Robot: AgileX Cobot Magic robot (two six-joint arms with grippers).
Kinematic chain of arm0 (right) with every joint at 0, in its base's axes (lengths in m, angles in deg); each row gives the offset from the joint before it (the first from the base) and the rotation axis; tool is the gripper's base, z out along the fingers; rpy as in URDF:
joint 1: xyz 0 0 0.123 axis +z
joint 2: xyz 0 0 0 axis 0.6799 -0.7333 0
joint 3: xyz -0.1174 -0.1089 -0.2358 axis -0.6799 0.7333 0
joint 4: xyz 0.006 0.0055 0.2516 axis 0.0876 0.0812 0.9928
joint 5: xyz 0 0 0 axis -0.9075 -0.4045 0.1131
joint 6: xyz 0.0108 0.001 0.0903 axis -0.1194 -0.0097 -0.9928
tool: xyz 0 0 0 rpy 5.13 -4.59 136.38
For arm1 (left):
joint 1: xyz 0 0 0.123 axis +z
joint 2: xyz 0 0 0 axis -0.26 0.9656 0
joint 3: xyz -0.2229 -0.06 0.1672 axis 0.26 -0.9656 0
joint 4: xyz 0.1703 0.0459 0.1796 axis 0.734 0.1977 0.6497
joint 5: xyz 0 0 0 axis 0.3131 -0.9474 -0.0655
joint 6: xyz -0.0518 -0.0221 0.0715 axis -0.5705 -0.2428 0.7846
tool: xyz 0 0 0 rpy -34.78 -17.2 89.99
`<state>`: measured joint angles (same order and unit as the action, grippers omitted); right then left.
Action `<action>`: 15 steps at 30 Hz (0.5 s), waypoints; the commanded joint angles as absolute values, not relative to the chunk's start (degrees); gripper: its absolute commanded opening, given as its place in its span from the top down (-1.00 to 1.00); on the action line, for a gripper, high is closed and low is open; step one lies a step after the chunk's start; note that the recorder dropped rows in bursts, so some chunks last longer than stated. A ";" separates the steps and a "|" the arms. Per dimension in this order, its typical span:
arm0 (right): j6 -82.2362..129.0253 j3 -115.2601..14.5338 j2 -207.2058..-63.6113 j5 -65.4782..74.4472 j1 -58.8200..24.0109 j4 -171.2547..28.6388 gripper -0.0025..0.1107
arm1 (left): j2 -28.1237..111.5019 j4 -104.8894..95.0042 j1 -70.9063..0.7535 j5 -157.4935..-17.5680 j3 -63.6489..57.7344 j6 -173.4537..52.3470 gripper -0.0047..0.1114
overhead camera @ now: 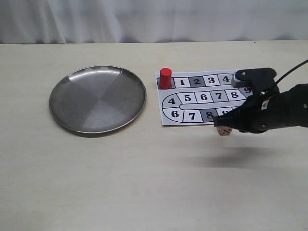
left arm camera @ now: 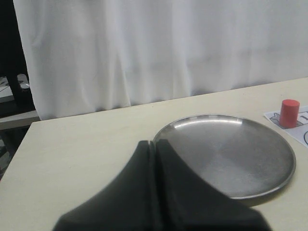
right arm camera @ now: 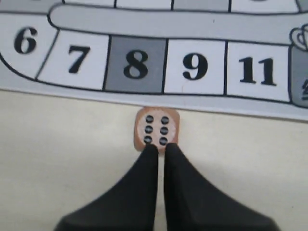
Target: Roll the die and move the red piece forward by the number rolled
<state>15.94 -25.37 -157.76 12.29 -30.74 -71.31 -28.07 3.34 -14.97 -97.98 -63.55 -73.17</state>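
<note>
- Right gripper [right arm camera: 157, 147]: the two black fingers [right arm camera: 139, 178] lie together with only a thin slit between them. They hold nothing.
- In the right wrist view the fingertips meet the near edge of the die [right arm camera: 157, 128]. Whether they touch it or hang just above it cannot be told.
- Die: a small tan cube, six black pips on its upper face. It sits off the board [right arm camera: 144, 19], just beside the printed edge at the grey square 8.
- In the exterior view the die [overhead camera: 223, 130] shows right of centre, just below the lower edge of the board [overhead camera: 192, 108], under the tip of the right gripper [overhead camera: 222, 123]. The dark right arm [overhead camera: 284, 108] enters from the right edge of the frame.
- Red piece [overhead camera: 165, 78]: an upright red cylinder on the upper left corner square of the board, just left of square 1. It lies slightly above centre of the exterior frame, well apart from the die.
- Left gripper [left arm camera: 154, 143]: its jaws are closed against each other and grip nothing.
- Metal plate [overhead camera: 97, 98]: round, on the table [overhead camera: 144, 192] left of centre, near the board's left edge but not touching it. In the left wrist view the plate [left arm camera: 231, 154] lies just past the left fingertips, with the red piece [left arm camera: 289, 113] beyond its rim.
</note>
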 commanded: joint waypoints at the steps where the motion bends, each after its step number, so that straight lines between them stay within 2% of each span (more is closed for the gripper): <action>1: 16.01 -26.27 -153.06 11.56 -28.86 -69.66 0.88 | -28.12 3.35 -15.10 -97.48 -63.65 -73.22 0.92; 5: 16.43 -30.99 -152.82 12.75 -24.93 -69.66 0.85 | -28.12 3.35 -15.10 -97.48 -63.65 -73.22 0.92; 7: 16.53 -34.80 -153.99 14.30 -23.04 -69.66 0.72 | -28.12 3.35 -15.10 -97.48 -63.65 -73.22 0.92; 12: 17.36 -44.40 -160.39 15.46 -19.69 -69.66 0.09 | -28.12 3.35 -15.10 -97.48 -63.65 -73.22 0.92; 15: 17.50 -50.10 -165.67 15.46 -19.33 -69.66 -0.19 | -28.12 3.35 -15.10 -97.48 -63.65 -73.22 0.92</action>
